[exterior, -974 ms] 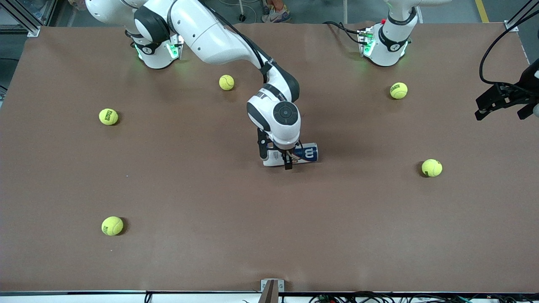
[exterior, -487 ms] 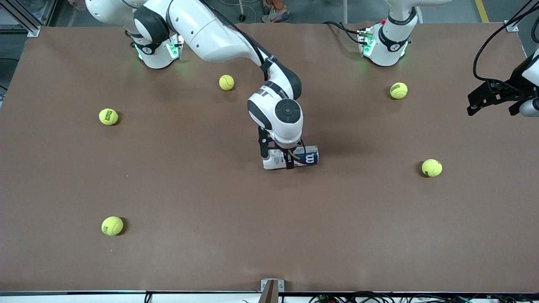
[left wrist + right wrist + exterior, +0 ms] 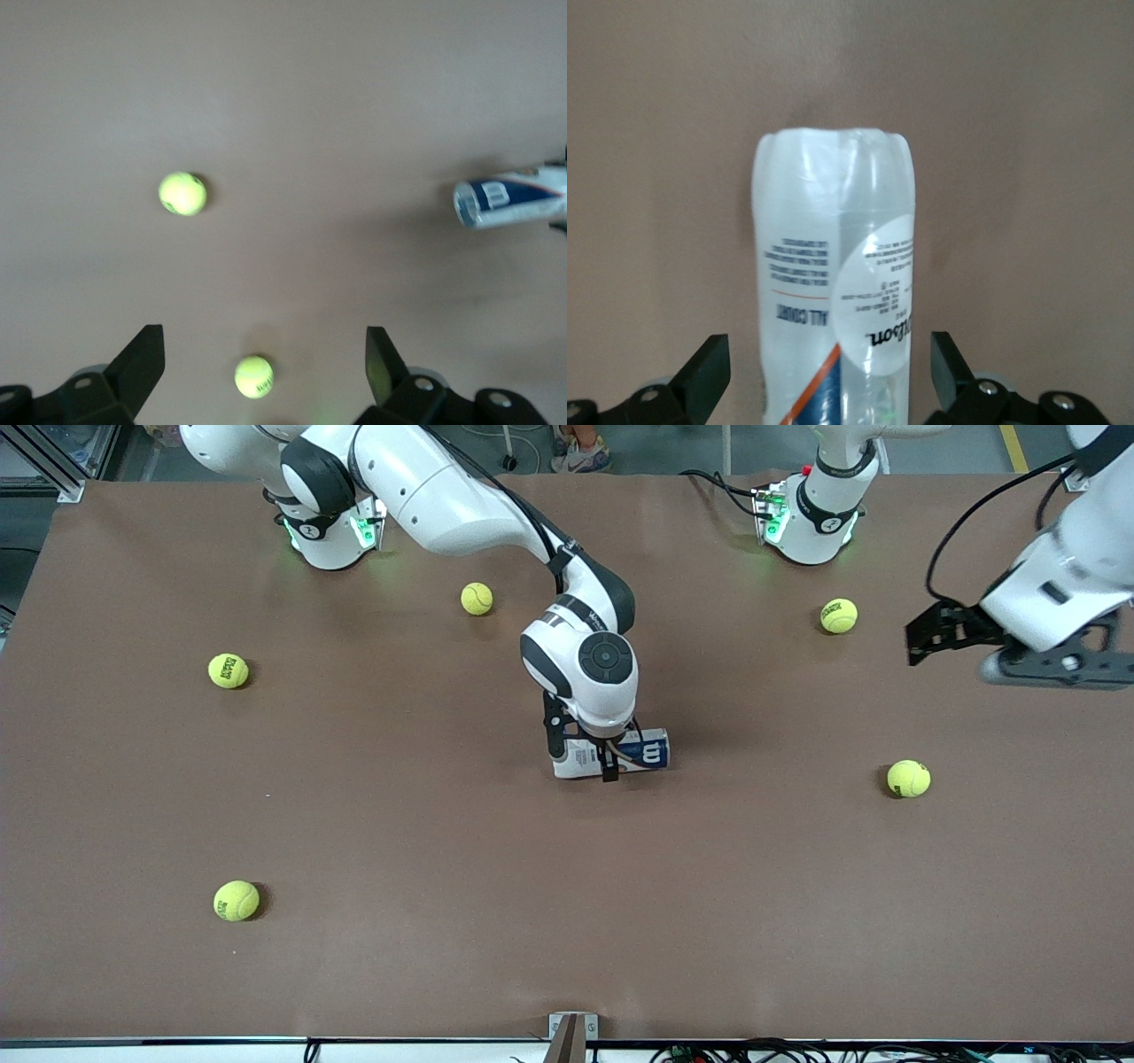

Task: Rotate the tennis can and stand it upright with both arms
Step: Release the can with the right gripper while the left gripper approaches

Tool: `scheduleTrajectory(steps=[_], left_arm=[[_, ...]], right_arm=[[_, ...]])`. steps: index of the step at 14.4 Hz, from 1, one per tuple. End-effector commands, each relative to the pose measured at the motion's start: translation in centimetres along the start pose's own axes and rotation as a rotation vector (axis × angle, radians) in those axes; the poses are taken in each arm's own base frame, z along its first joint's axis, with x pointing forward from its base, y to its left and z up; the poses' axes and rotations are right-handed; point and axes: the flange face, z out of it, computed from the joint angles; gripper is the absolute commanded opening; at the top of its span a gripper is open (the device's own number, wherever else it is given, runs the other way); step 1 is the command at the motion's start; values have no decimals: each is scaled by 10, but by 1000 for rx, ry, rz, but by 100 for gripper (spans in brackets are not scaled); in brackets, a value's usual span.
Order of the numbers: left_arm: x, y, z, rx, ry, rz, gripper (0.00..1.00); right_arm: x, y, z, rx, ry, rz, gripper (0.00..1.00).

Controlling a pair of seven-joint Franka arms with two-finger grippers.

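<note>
Claw, right (image 3: pixel 606 760): stood low over the tennis can, fingers (image 3: pixel 700 372) spread on either side of the can's body, not seen pressing on it.

Claw, left (image 3: pixel 939 638): hung in the air over the desk near the left arm's end, well apart from the tennis can, fingers (image 3: pixel 142 363) spread wide and holding nothing.

Desk (image 3: pixel 443 868): brown surface, bearing all items listed below.

Right arm (image 3: pixel 461 505): white, jointed, reached from its base down to the tennis can.

Left arm (image 3: pixel 1063 567): white, entered at the left arm's end of the desk, raised above the surface.

Tennis can (image 3: pixel 642 751): lay on its side about mid-desk, long axis running toward the two ends of the desk; navy and white label with the "W" showing; partly covered by the right wrist.

Tennis balls, five, yellow-green, all well apart from the tennis can:
- one (image 3: pixel 477 599) farther from the front camera than the can, toward the right arm's base;
- one (image 3: pixel 229 670) toward the right arm's end;
- one (image 3: pixel 236 901) nearer to the front camera, toward the right arm's end;
- one (image 3: pixel 838 615) farther from the camera, near the left arm's base;
- one (image 3: pixel 908 779) toward the left arm's end.
</note>
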Motion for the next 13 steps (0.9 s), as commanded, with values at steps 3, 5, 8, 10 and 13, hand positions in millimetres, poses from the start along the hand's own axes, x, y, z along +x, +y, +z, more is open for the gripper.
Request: scheduleTrajectory(steps=[3,5,8,10,13], left_arm=[[19,34,77,-149,-182,27,100],[22,36,106,-256,-226,3,100],[32,27,152,-477,-218,-102,100],[40,31,187,-571,-232,-164,100],[41,38,227,-716,-219,-238,100]], right_arm=[[55,-34,-90,-40,-1,-58,100],[105,-55,-136,-65,-10,-153,100],[194,-74,-191,-118,-11,-299,100],[267,-75,-217,-135,-31,-407,100],[383,-66,-244,-141,-62,-582,100]])
